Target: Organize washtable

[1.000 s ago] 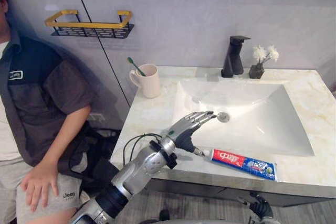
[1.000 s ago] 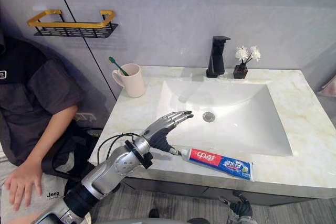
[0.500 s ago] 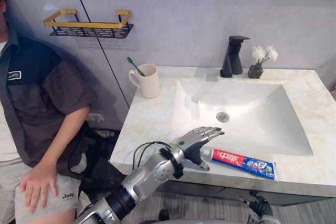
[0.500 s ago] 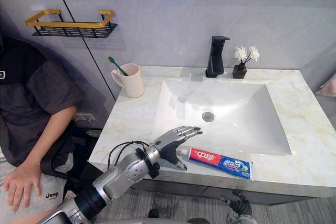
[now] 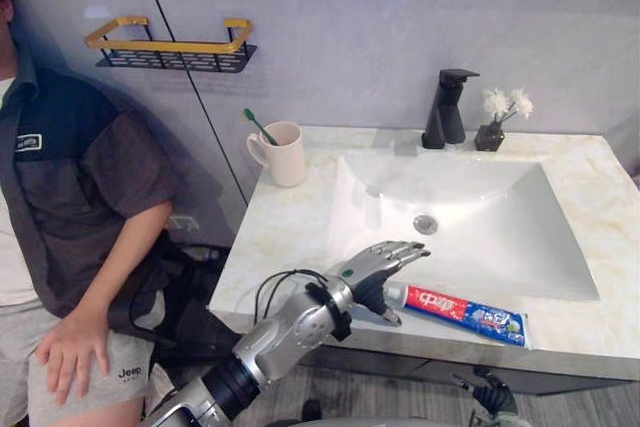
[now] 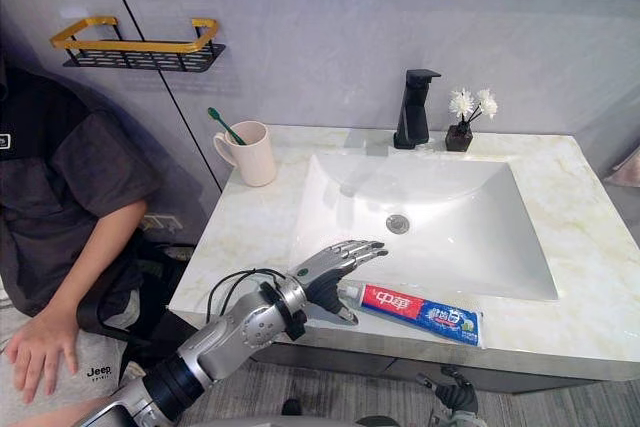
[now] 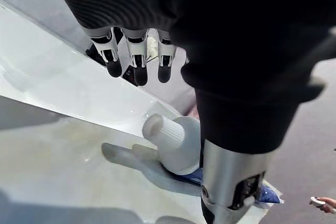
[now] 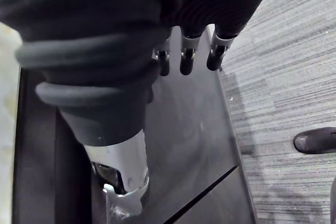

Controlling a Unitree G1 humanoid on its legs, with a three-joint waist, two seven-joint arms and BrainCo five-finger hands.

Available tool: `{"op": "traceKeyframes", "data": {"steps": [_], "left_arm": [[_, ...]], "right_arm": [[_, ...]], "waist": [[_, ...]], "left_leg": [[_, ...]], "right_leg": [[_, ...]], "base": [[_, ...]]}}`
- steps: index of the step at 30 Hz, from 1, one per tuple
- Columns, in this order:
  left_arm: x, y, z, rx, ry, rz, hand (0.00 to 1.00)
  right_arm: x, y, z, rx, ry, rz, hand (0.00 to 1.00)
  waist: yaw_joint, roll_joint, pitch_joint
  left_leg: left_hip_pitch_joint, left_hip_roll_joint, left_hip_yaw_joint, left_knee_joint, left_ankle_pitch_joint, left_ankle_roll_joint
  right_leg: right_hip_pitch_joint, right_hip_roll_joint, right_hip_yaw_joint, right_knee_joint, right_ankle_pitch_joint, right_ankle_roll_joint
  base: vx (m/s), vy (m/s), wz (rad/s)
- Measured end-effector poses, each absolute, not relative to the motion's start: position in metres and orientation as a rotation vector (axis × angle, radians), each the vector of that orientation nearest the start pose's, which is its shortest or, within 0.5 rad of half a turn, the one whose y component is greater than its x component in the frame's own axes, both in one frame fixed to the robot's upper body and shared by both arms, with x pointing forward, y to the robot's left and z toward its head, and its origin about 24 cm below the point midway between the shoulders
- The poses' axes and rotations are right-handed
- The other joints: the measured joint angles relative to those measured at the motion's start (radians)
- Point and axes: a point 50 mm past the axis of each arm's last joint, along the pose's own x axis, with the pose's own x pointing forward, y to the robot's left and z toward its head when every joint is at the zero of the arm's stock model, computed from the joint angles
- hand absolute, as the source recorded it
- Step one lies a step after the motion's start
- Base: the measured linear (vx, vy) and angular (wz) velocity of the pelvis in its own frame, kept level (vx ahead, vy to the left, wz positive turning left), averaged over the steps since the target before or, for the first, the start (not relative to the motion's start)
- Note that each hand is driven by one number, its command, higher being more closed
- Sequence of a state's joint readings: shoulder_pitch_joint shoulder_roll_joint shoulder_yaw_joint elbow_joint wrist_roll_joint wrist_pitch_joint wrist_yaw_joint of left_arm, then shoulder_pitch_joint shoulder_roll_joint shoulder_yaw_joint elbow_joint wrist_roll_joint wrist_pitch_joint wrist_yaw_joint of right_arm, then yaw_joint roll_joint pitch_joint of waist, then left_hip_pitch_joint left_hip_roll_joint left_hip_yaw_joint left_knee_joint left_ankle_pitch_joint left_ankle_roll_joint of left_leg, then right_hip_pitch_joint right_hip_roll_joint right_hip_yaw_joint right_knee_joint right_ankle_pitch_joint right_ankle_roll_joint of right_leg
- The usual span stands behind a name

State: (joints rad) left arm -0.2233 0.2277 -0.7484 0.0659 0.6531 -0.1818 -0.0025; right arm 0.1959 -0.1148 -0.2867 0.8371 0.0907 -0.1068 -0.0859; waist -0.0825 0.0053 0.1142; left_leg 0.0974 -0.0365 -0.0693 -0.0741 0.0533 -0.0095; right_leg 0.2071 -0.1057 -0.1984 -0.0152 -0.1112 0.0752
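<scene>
Toothpaste [image 5: 462,309] lies along your counter's [image 5: 280,237] front edge, its cap [image 7: 164,132] beside the left hand [image 5: 372,272], whose fingers stretch out over the basin, gripping nothing; your right hand [image 8: 187,59] hangs relaxed.

Toothpaste tube [image 5: 465,309] red+blue w/ white cap [image 7: 163,132]; mug [image 5: 286,154] cream; toothbrush [image 5: 259,125] green; faucet [image 5: 444,107] black; counter [image 5: 280,237] beige veined marble; sink [image 5: 490,237] white.

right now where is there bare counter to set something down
Bare counter left of the basin, between the mug and the left hand, and the strip right of the basin. Crowded: the front edge with hand and toothpaste, the back ledge by faucet and vase.
</scene>
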Motion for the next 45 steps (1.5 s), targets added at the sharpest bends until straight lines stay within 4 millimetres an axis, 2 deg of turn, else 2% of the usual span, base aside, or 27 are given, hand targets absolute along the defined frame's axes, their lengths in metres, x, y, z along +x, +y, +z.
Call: {"op": "traceKeyframes", "data": {"steps": [3, 7, 12, 15, 16, 25, 30, 36, 41, 45], "left_arm": [[0.22, 0.005, 0.045, 0.878, -0.464, -0.818, 0.0], [0.22, -0.001, 0.045, 0.862, -0.467, -0.806, 0.0], [0.233, -0.007, 0.05, 0.901, -0.494, -0.79, 0.0], [0.236, -0.009, 0.05, 0.907, -0.494, -0.778, 0.0], [0.238, -0.01, 0.048, 0.913, -0.484, -0.775, 1.0], [0.245, -0.019, 0.044, 1.031, -0.541, -0.836, 1.0], [0.247, -0.016, 0.044, 1.086, -0.57, -0.838, 1.0], [0.251, -0.008, 0.045, 1.106, -0.573, -0.834, 1.0], [0.254, -0.003, 0.048, 1.098, -0.549, -0.795, 1.0], [0.262, 0.012, 0.051, 1.062, -0.489, -0.68, 1.0]], "right_arm": [[0.093, -0.247, -0.136, 0.028, 0.88, -0.488, 0.0], [0.093, -0.246, -0.137, 0.042, 0.879, -0.497, 0.0], [0.096, -0.245, -0.137, 0.049, 0.873, -0.499, 0.0], [0.097, -0.244, -0.136, 0.05, 0.871, -0.498, 0.0], [0.098, -0.244, -0.136, 0.051, 0.868, -0.497, 0.0], [0.105, -0.244, -0.135, 0.06, 0.851, -0.499, 0.0], [0.101, -0.249, -0.135, 0.076, 0.853, -0.53, 0.0], [0.102, -0.259, -0.132, 0.086, 0.836, -0.573, 0.0], [0.095, -0.271, -0.129, 0.149, 0.813, -0.688, 0.0], [0.085, -0.299, -0.117, 0.247, 0.713, -0.907, 0.0]], "waist": [[-0.016, -0.001, 0.002], [-0.016, 0.004, 0.004], [-0.02, 0.006, 0.014], [-0.036, 0.007, 0.016], [-0.041, 0.007, 0.016], [-0.044, 0.022, 0.023], [-0.05, 0.028, 0.023], [-0.068, 0.049, 0.02], [-0.07, 0.049, 0.02], [-0.07, 0.049, 0.02]], "left_leg": [[0.002, 0.0, 0.002, -0.006, 0.0, 0.0], [0.008, 0.001, 0.011, -0.017, 0.0, 0.0], [0.008, 0.002, 0.018, -0.017, 0.0, -0.001], [0.009, 0.003, 0.024, -0.017, -0.001, -0.001], [0.009, 0.003, 0.029, -0.018, -0.001, -0.001], [0.009, 0.014, 0.072, -0.019, -0.003, -0.004], [0.009, 0.022, 0.077, -0.019, -0.005, -0.006], [0.009, 0.033, 0.098, -0.018, -0.011, -0.014], [0.014, 0.041, 0.115, -0.018, -0.016, -0.021], [0.013, 0.05, 0.154, -0.018, -0.027, -0.023]], "right_leg": [[0.0, 0.001, 0.002, -0.004, 0.0, 0.0], [0.0, 0.001, 0.01, -0.007, 0.0, 0.0], [-0.001, 0.001, 0.015, -0.008, 0.0, 0.0], [-0.002, 0.0, 0.019, -0.008, 0.0, 0.0], [-0.004, 0.0, 0.022, -0.008, 0.0, 0.0], [-0.025, 0.006, 0.067, -0.012, 0.012, -0.001], [-0.025, 0.016, 0.076, -0.02, 0.018, -0.006], [-0.034, 0.024, 0.099, -0.021, 0.02, -0.01], [-0.037, 0.032, 0.12, -0.022, 0.022, -0.013], [-0.058, 0.037, 0.158, -0.019, 0.024, -0.015]], "base": [[0.0, -0.006, -0.02], [0.01, -0.014, -0.06], [-0.01, -0.011, -0.02], [-0.03, -0.016, -0.04], [-0.03, -0.015, -0.08], [-0.04, -0.012, -0.15], [-0.03, -0.032, -0.06], [-0.01, -0.03, -0.12], [-0.02, -0.034, -0.11], [-0.01, -0.018, -0.27]]}}
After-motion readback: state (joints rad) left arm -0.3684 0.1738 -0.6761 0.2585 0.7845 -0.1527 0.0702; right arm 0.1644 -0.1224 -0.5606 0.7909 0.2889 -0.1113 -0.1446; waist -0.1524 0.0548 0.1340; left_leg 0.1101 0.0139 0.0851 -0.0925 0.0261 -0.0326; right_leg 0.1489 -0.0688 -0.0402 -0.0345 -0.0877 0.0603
